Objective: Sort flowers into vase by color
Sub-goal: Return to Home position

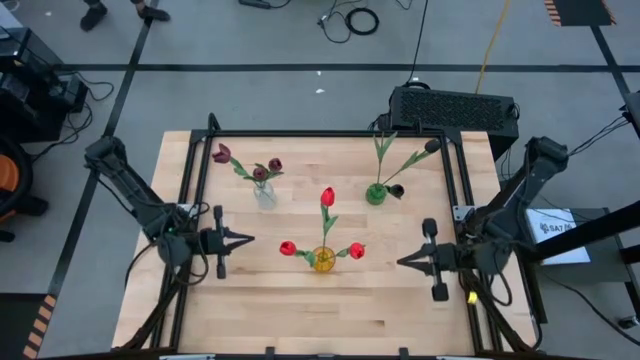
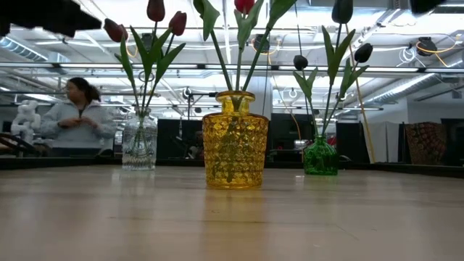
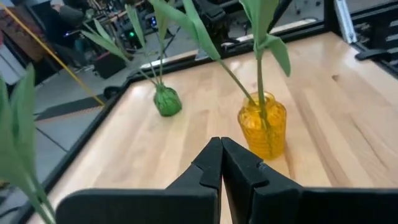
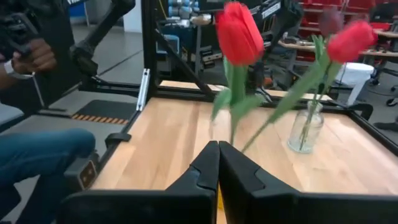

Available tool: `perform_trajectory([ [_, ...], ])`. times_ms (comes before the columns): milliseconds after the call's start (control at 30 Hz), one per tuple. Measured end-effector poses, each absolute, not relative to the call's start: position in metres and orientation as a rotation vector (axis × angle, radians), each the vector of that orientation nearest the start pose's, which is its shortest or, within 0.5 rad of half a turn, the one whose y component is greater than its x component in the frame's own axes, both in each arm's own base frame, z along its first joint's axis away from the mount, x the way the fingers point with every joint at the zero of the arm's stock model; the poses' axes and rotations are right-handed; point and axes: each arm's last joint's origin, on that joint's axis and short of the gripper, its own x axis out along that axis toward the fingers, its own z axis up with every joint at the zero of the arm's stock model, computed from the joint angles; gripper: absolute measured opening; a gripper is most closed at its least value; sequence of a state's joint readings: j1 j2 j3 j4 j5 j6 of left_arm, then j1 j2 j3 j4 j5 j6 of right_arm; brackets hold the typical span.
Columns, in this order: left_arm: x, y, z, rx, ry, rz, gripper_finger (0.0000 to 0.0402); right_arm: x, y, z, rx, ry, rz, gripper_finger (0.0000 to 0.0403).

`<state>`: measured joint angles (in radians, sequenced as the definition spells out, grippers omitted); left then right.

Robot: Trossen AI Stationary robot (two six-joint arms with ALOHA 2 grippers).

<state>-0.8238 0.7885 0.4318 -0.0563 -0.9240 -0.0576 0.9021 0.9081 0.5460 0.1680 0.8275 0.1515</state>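
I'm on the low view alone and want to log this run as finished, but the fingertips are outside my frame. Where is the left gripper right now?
Observer: The left gripper is over the left side of the table, shut, pointing toward the yellow vase but well apart from it.
Operator: And the other one?
Observer: The right gripper is over the right side, shut too, with nothing between its fingers.
Operator: I see only one red head above that vase. How many are in it?
Observer: Three red flowers stand in it, one upright and two leaning out to either side.
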Motion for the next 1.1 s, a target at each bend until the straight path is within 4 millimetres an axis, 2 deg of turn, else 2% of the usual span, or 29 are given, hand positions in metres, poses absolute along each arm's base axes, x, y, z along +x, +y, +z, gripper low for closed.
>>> perform_trajectory([
  [167, 0.120, -0.095, 0.204, 0.218, 0.220, 0.079, 0.0012, 0.133, 0.124, 0.230, 0.027, 0.091, 0.056, 0.0000],
  [400, 0.117, -0.081, 0.184, 0.164, 0.156, 0.031, 0.0012, 0.130, 0.110, 0.196, 0.068, 0.055, 0.074, 0.0000],
  [700, 0.122, -0.067, 0.170, 0.122, 0.165, -0.023, 0.0004, 0.132, 0.097, 0.178, 0.061, 0.087, 0.080, 0.0000],
  [1100, 0.131, -0.053, 0.170, 0.124, 0.176, -0.055, 0.0003, 0.129, 0.087, 0.160, 0.118, 0.111, 0.076, 0.0000],
])
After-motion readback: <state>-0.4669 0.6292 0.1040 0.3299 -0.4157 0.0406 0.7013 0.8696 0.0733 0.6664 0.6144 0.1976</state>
